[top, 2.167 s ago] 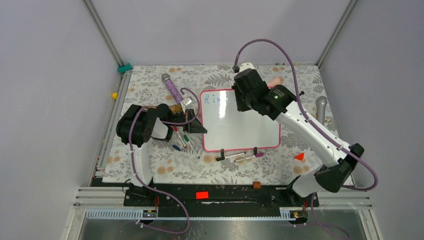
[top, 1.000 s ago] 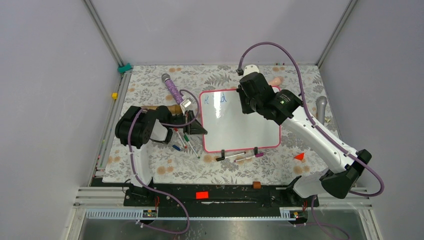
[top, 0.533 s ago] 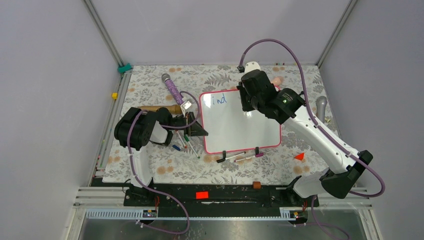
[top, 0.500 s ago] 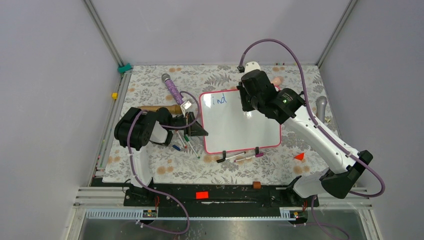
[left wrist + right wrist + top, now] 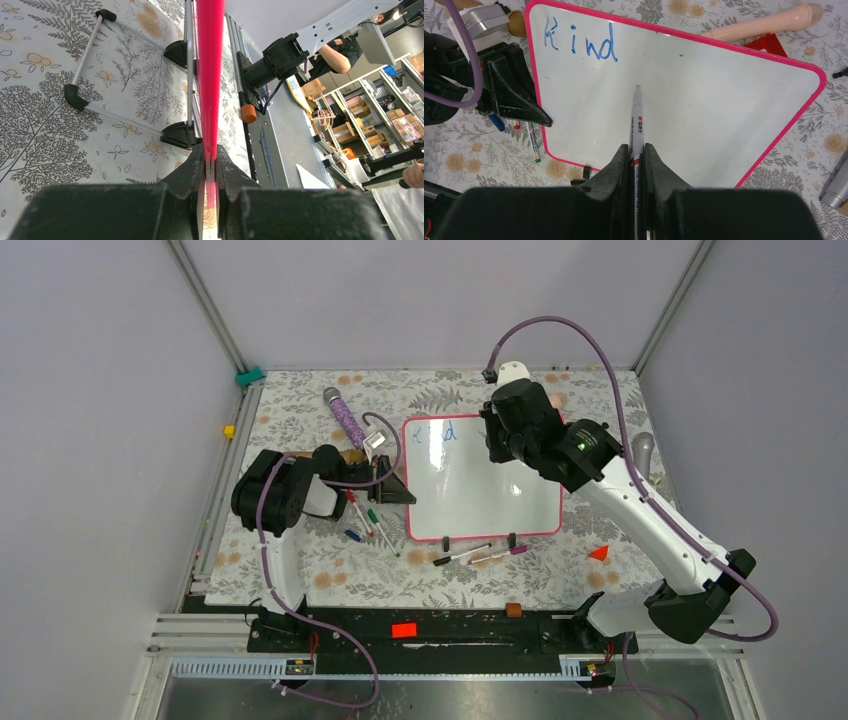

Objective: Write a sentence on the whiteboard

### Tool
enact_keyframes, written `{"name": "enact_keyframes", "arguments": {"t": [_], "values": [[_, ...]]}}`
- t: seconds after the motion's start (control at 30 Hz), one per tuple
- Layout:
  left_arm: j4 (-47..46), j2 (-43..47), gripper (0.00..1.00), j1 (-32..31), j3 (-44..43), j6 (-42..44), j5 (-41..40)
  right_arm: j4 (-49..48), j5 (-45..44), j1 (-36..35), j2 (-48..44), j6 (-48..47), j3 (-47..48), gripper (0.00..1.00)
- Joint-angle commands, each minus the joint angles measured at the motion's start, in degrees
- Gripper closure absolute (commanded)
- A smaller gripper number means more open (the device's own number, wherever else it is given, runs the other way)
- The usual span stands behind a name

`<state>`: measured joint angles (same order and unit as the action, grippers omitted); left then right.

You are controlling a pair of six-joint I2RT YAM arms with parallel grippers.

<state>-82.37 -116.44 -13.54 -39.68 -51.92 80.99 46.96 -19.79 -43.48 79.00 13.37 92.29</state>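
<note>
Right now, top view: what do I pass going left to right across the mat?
yellow block → purple microphone → whiteboard → red triangle → grey microphone. The loose pens overlap the purple microphone's span, so they are skipped.

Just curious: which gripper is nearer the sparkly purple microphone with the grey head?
Left. The left gripper, gripping the pink-rimmed whiteboard, sits near the microphone; the right gripper, holding a white marker, is farther, over the board.
</note>
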Motion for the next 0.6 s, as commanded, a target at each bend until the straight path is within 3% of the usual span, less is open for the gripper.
{"name": "enact_keyframes", "arguments": {"t": [0.0, 0.33, 0.57], "values": [[-2.1, 0.4, 1.0, 1.2, -2.8, -2.1, 4.5, 0.4, 0.0, 0.4, -2.5, 1.8, 1.1, 1.0], [-2.1, 1.7, 1.0, 3.5, 1.3, 0.8, 2.7, -0.2, -1.2, 0.4, -4.0, 6.0, -2.1, 1.0], [-2.0, 1.5, 1.0, 3.3, 1.5, 0.5, 3.0, 0.2, -0.1, 0.5, -5.3, 2.2, -2.0, 1.0]]}}
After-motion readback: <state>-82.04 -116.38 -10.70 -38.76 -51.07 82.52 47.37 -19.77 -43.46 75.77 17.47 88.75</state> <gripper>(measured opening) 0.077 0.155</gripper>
